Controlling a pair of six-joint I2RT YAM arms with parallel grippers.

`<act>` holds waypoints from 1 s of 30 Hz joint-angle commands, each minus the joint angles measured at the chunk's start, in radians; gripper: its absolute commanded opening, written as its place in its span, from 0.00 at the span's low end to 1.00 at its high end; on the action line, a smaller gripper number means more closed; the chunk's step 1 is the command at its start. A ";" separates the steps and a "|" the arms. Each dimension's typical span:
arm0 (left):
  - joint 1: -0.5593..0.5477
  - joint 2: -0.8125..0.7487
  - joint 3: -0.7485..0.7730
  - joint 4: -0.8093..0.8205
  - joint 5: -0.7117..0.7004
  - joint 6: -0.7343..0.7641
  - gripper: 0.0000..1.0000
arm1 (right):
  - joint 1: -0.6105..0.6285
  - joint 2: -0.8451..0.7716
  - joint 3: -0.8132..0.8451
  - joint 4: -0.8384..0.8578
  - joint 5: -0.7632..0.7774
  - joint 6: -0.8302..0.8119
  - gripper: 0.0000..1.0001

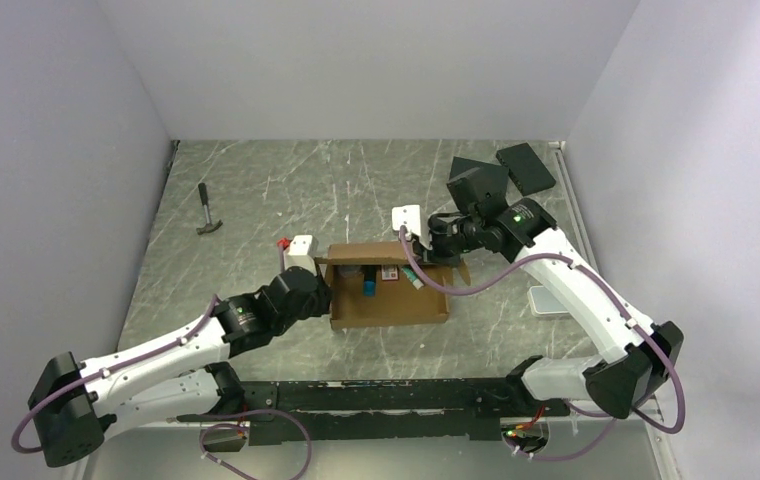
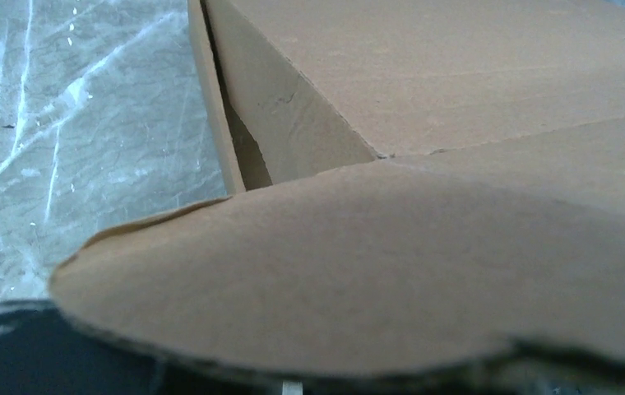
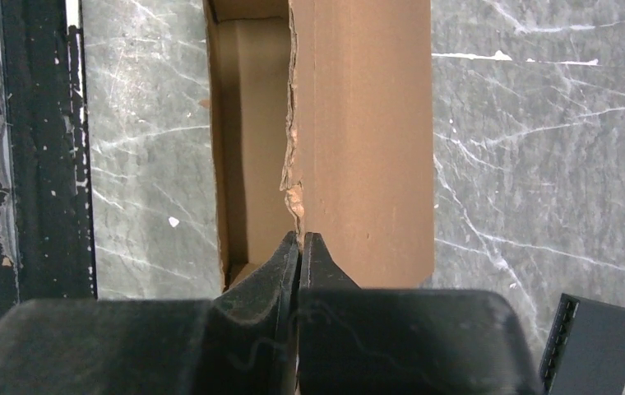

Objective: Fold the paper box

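Wall-folding step: right gripper jaws pressed together, seemingly pinching the box wall. Left gripper jaws hidden, cannot tell. Next: tuck that wall inward.

The paper box is plain brown. The table is grey, veined with white streaks. The slabs are black. The left arm and right arm are white with black joints.

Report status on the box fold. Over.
Right tool shut on paper box wall. Left tool at box's left side, grip hidden by flap. Box open, small items inside. Hammer well clear.
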 commanded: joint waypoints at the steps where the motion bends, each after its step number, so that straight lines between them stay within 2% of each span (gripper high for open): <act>1: -0.009 -0.044 0.027 -0.026 0.026 -0.020 0.21 | 0.005 -0.057 -0.036 0.055 0.034 -0.028 0.00; 8: -0.009 -0.138 0.069 -0.079 0.114 0.039 0.54 | 0.004 -0.112 -0.093 0.041 0.006 -0.055 0.00; 12: -0.009 -0.222 0.100 -0.109 0.204 0.153 0.68 | 0.003 -0.120 -0.110 0.034 -0.021 -0.058 0.00; 18: -0.009 -0.402 0.156 -0.174 0.269 0.271 0.99 | 0.001 -0.120 -0.129 0.029 -0.053 -0.058 0.00; 21: -0.009 -0.471 0.177 -0.180 0.234 0.305 0.99 | -0.004 -0.123 -0.142 0.026 -0.072 -0.061 0.00; 24: -0.009 -0.467 0.214 -0.205 0.158 0.313 0.99 | -0.008 -0.127 -0.152 0.018 -0.090 -0.067 0.00; 30: -0.008 -0.259 0.336 -0.243 0.077 0.328 0.99 | -0.015 -0.123 -0.158 -0.006 -0.140 -0.088 0.00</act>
